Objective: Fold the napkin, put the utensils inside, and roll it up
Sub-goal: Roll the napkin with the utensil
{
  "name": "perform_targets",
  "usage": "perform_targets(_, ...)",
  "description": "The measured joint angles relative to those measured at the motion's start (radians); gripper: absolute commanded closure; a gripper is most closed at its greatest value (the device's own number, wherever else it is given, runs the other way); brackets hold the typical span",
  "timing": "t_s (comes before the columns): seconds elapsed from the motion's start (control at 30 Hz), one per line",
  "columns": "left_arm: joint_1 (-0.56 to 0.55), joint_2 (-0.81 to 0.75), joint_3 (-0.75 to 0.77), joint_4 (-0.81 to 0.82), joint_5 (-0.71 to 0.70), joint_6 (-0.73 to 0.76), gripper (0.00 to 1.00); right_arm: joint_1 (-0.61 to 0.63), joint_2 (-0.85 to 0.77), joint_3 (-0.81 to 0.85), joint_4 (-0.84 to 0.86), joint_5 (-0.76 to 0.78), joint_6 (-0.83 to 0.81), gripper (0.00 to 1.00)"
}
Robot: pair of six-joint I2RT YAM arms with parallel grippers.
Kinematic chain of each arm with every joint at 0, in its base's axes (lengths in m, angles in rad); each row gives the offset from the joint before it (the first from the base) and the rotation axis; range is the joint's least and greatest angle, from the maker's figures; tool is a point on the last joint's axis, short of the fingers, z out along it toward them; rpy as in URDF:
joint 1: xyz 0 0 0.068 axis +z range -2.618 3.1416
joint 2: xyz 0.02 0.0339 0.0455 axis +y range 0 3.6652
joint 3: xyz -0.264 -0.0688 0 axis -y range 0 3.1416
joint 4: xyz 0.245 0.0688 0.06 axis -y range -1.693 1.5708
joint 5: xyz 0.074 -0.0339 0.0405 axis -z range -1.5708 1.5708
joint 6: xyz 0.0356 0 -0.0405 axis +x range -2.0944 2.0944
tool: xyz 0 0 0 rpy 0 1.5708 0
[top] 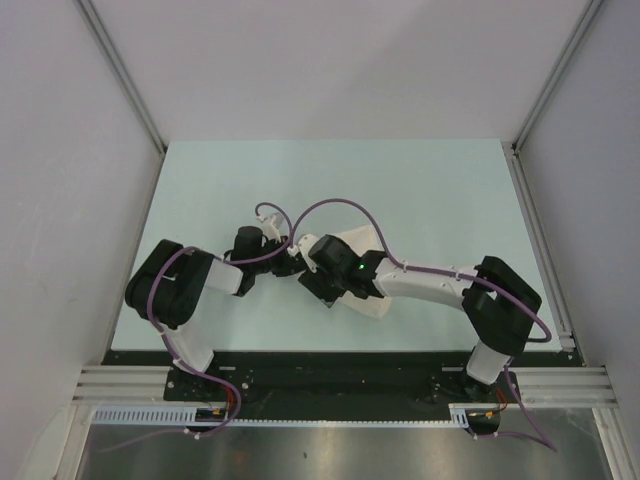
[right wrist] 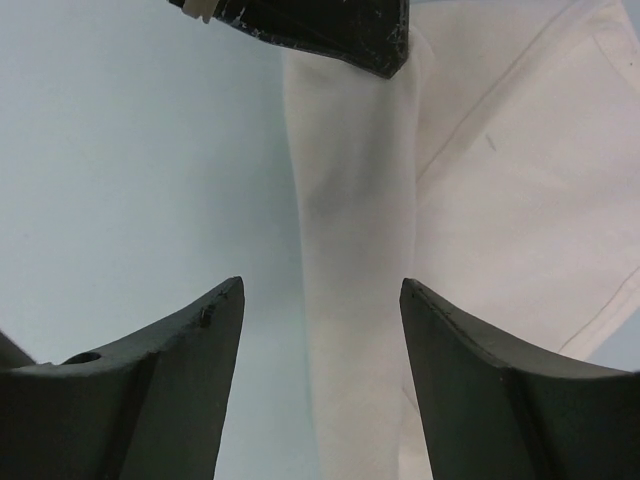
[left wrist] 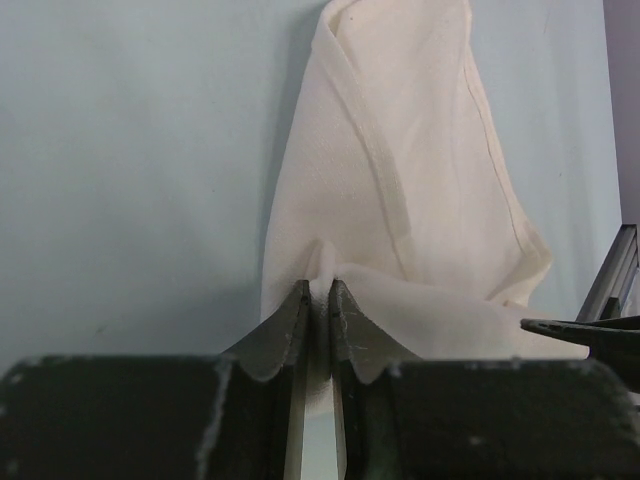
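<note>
A pale green tabletop sits inside a white-walled bay with aluminium posts, and both arms reach in to meet near its middle. The napkin lies there, partly folded but still broad and mostly flat. The left gripper is almost closed, its two fingertips pinching a puckered bit of the cloth's near end. The right gripper stands wide apart and has hold of nothing. Its fingers straddle a rounded ridge of the cloth, apparently without touching it.

That ridge suggests the rolling step is in hand, or a fold being tightened. The knife shows in no view, so whether it already lies inside the cloth cannot be told. The next move probably calls for the right gripper to come down and close on the ridge after the left one lets go of the end.

From above, the arms' layout is plain, but they cover part of the napkin and both grips. The left wrist view alone shows the pinch. The right wrist view alone shows the spread jaws and the ridge between them.
</note>
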Motion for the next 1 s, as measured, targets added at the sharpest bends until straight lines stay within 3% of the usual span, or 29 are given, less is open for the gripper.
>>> perform_targets(0.17, 0.000, 0.000, 0.002, -0.003, 0.000, 0.000, 0.85, 0.020, 0.042, -0.027, 0.051, 0.036, -0.040, 0.39)
perform_targets(0.47, 0.000, 0.000, 0.003, -0.008, 0.001, 0.000, 0.82, 0.013, 0.071, -0.054, 0.096, 0.039, -0.046, 0.40)
perform_targets(0.63, 0.000, 0.000, 0.003, -0.006, 0.005, -0.001, 0.70, -0.001, 0.095, -0.058, 0.107, 0.027, -0.044, 0.40)
perform_targets(0.8, -0.004, -0.010, 0.003, 0.005, 0.024, -0.005, 0.49, -0.034, 0.108, -0.061, 0.119, -0.009, -0.031, 0.42)
perform_targets(1.0, -0.007, -0.056, -0.016, -0.003, 0.015, 0.003, 0.32, -0.090, 0.107, -0.062, 0.125, -0.100, 0.014, 0.55)
